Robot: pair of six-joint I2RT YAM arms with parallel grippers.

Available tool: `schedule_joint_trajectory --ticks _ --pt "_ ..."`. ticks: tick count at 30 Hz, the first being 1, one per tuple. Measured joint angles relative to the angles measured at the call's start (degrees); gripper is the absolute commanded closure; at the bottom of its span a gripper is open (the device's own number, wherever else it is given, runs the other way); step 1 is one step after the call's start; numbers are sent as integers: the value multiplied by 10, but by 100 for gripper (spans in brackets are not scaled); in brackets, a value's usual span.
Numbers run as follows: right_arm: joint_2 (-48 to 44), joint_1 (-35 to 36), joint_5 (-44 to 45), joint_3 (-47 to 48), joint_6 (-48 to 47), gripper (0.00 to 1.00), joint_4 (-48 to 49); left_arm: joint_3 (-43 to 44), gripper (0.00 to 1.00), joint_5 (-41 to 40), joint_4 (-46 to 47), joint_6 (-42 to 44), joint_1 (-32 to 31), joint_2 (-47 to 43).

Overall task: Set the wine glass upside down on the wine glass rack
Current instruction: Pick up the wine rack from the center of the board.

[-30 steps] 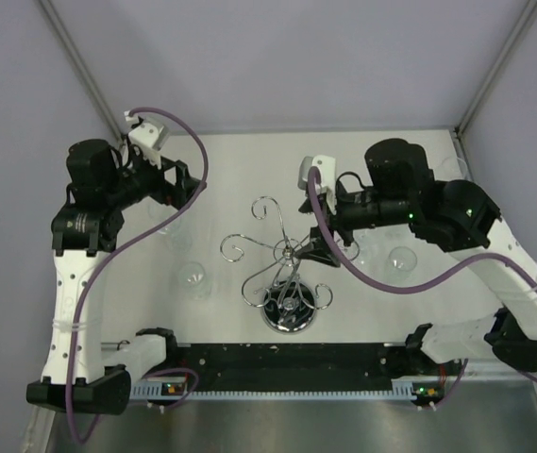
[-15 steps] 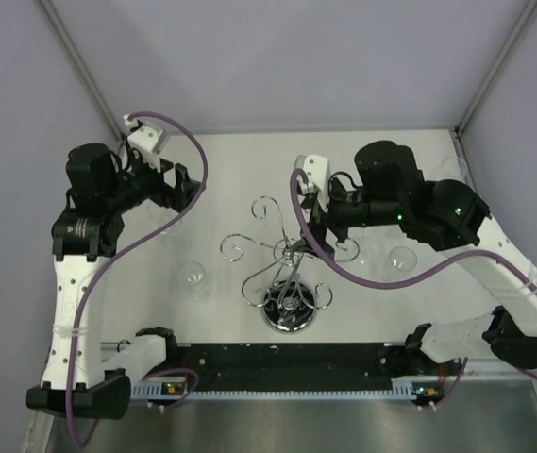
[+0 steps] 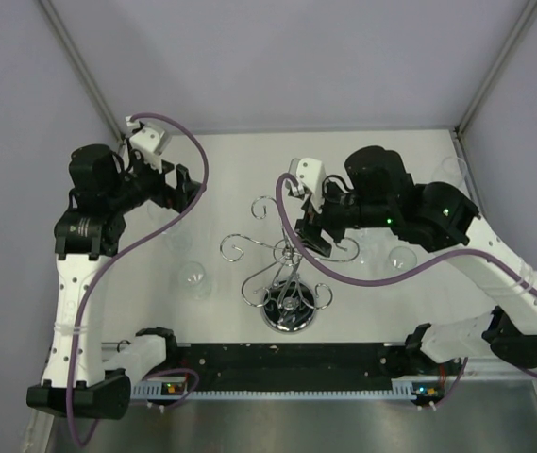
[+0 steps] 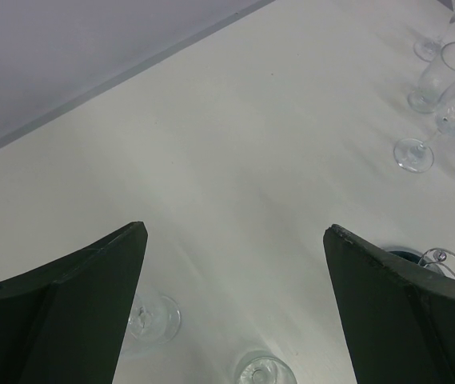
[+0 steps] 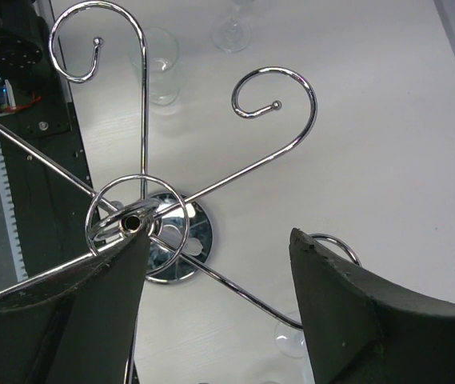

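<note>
Right wrist: hovering right gripper [image 5: 219,236], jaws apart & empty, over wine glass rack [image 5: 131,222] hub lower-left, prob. to steady it; left gripper [image 4: 235,230] idling, gaping wide.

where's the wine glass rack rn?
Top view: wine glass rack stands centre of the table, toward the near edge; right gripper hovers over its scroll arms.

Chrome wine glass rack [image 3: 289,308], clear glasses [image 3: 194,276], off-white table [image 3: 240,160] (purple cables [image 3: 166,117]).
</note>
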Motion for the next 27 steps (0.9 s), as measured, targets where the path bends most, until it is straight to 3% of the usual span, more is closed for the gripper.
schedule_joint_trajectory --ticks 8,16,27 --pt "0 0 -11 1 -5 28 -3 -5 2 -3 0 3 0 -5" --pt "-2 37 -56 1 -34 18 -42 -5 2 -7 0 6 0 -10" --pt "8 45 -51 32 -56 19 -49 -9 2 -9 3 7 0 -10"
